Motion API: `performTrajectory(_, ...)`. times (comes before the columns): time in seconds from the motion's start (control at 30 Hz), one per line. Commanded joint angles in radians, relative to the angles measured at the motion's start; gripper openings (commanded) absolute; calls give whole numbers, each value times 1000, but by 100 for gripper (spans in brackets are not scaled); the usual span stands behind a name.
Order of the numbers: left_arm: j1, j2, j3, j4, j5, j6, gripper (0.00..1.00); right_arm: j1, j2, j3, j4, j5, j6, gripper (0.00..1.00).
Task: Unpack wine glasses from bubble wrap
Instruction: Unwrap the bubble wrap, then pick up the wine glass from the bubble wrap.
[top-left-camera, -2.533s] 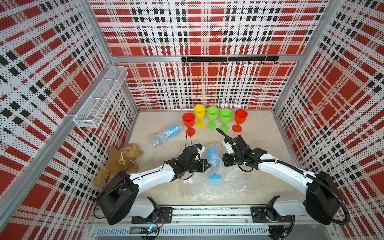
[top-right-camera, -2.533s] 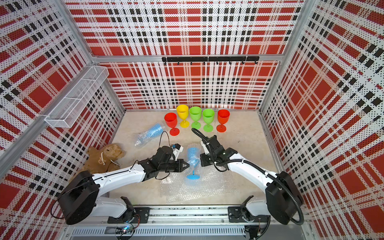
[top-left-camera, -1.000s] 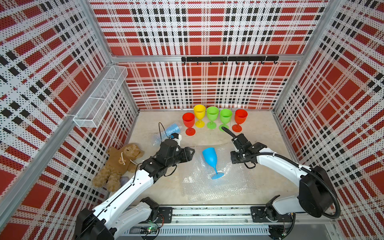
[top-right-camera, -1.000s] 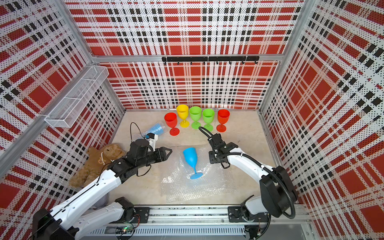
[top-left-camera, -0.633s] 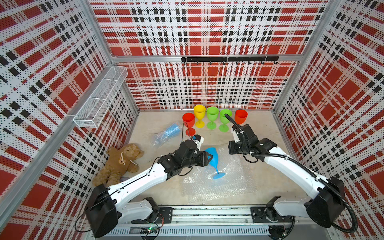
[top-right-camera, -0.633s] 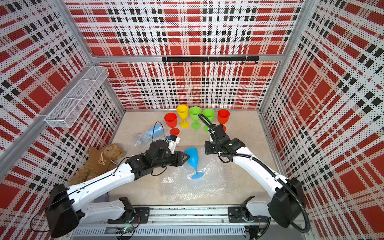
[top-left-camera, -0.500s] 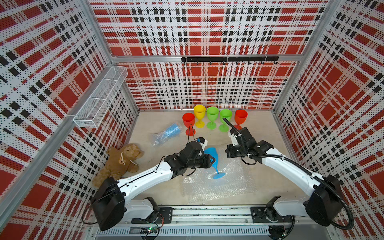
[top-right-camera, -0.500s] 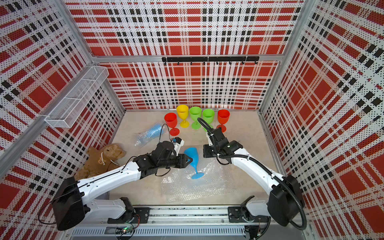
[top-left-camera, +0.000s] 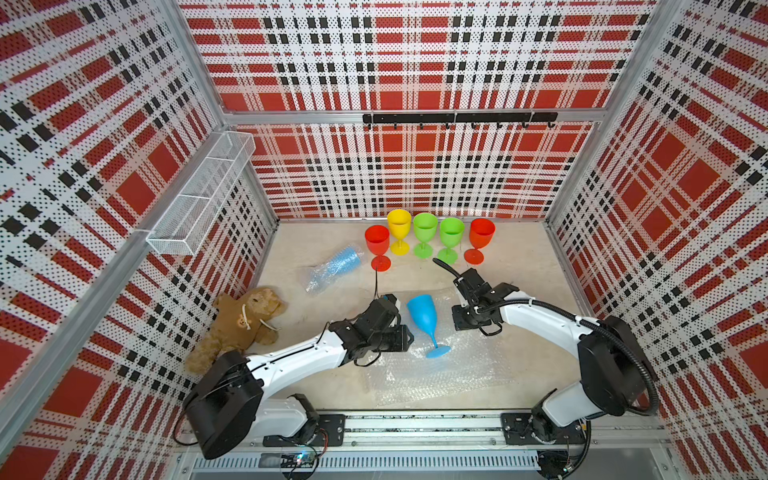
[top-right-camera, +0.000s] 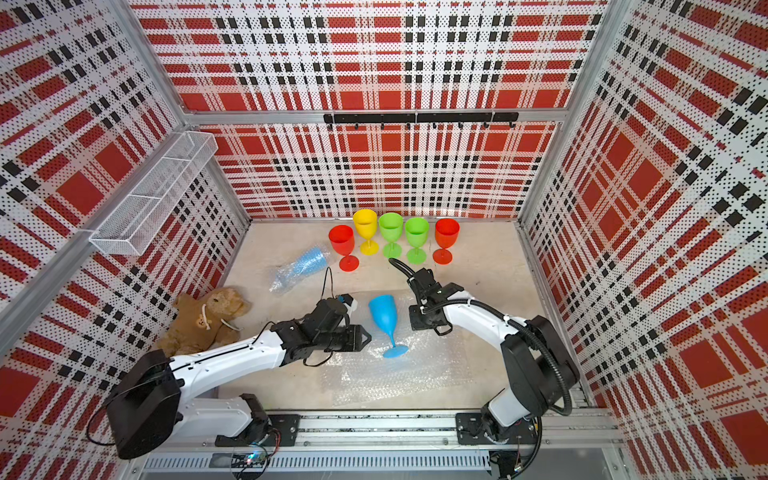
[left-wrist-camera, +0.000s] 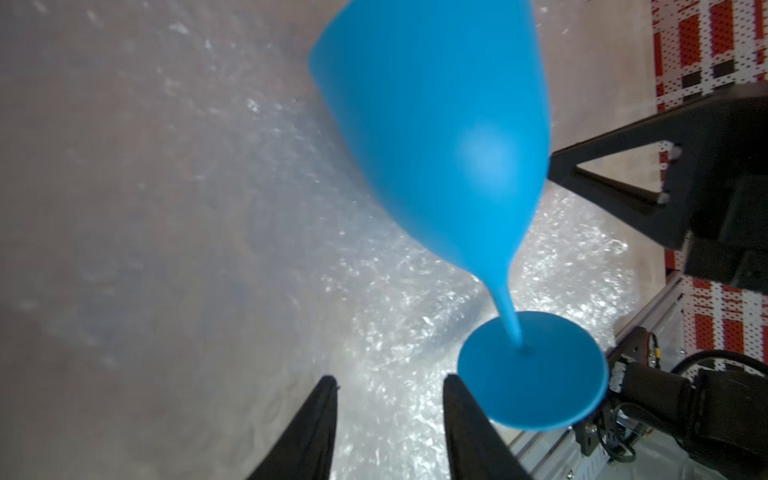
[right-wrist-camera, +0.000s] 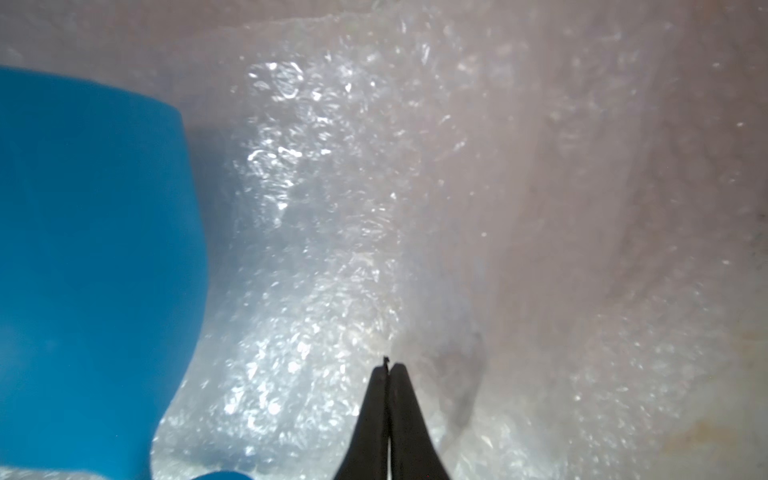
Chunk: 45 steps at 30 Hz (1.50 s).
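**Bare blue goblet on the spread bubble wrap**

A blue goblet (top-left-camera: 423, 316), opaque and matte with a thin stem and a round foot, is seen unwrapped on a flat sheet of bubble wrap (top-left-camera: 436, 374). The sheet is spread over the middle of the surface (top-left-camera: 519, 270), toward its near edge. The goblet appears to be lying on its side. Its long axis runs diagonally, with the mouth turned toward the far left corner and the foot toward the near right.

The left gripper (left-wrist-camera: 390, 377) is held partly open with nothing between its jaws. It is placed just beside the stem and foot, and contact cannot be told.

The right gripper (right-wrist-camera: 388, 365) is seen fully closed, its tips a little above the sheet just beside the bowl. No fold of the sheet is pinched.

A second blue goblet, still wrapped (top-left-camera: 334, 268), is found lying near the far left corner. A row of five goblets (top-left-camera: 424, 230) is stood upright along the far edge
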Motion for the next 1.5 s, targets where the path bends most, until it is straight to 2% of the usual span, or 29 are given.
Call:
performTrajectory(0.0, 13, 31, -8, -30, -63, -15, 45, 6, 42, -1, -30, 77, -16, 7)
performTrajectory(0.1, 16, 33, 3, -36, -67, 1, 44, 6, 80, 33, -64, 77, -40, 13)
performTrajectory(0.13, 16, 26, 10, -38, -55, 9, 45, 7, 80, 55, -87, 71, -51, 19)
performTrajectory(0.2, 15, -13, 42, -42, -17, 41, 49, 15, 48, 121, -149, 68, -75, 43)
performTrajectory(0.27, 21, -72, 75, -53, 1, 56, 55, 19, 27, 199, -223, 83, -98, 54)
performTrajectory(0.43, 92, -221, 144, -90, 18, 148, 66, 28, 49, 406, -402, 110, -114, 66)
performTrajectory(0.53, 136, -286, 166, -131, -55, 243, 67, 30, 99, 521, -477, -31, -135, 80)
performTrajectory(0.63, 176, -349, 126, -134, -146, 290, 67, 61, 172, 616, -525, -144, -198, 99)
performTrajectory(0.73, 217, -409, 74, -108, -115, 308, 67, 77, 279, 718, -600, -186, -224, 100)
performTrajectory(0.9, 223, -478, 49, -94, -149, 306, 66, 84, 402, 765, -623, -210, -228, 100)
performTrajectory(1.13, 184, -465, 34, -80, -164, 297, 66, 90, 552, 814, -637, -229, -228, 100)
performTrajectory(1.47, 171, -463, 30, -75, -170, 294, 66, 84, 666, 942, -641, -241, -220, 100)
